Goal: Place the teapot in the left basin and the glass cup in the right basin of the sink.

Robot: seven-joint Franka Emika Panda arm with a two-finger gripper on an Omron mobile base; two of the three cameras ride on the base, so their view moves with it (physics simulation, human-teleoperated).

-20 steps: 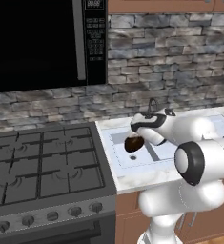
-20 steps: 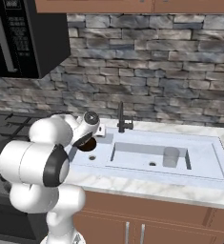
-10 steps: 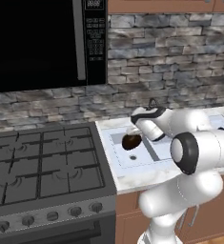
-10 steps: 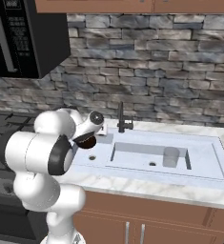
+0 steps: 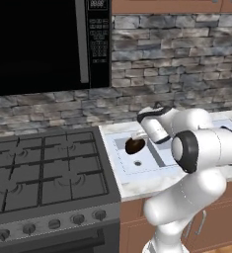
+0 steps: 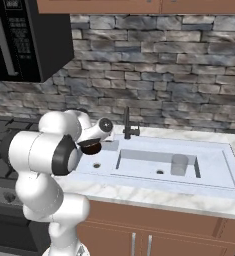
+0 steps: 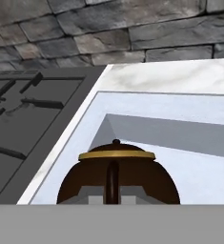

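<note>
Task progress was partial. The glass cup (image 6: 179, 164) already stood upright inside the right basin (image 6: 154, 167), near that basin's far right wall, so that half of the task appeared complete. The teapot (image 5: 134, 145) was not yet released: it hung over the left basin (image 5: 142, 160), close to the basin's rear left corner and just above the round drain hole (image 5: 137, 163). From these views it could not be determined whether its base touched the basin floor. The remaining work, as judged, was to lower the teapot fully, let it go and withdraw the arm.

The gripper (image 5: 143, 136) was closed on the teapot, gripping it at the top by the handle; the hand view showed the dark handle (image 7: 112, 178) running between the finger tips.

The teapot was a small, squat, round vessel, dark brown and glossy, with a golden-tan rim (image 7: 116, 154) encircling the lid and a small knob at the lid's centre. It was held with a visible tilt. The sink (image 6: 224, 165) was pale white, set in a white marble bench (image 6: 139, 192), with a dark faucet (image 6: 128, 127) behind the divider.
</note>
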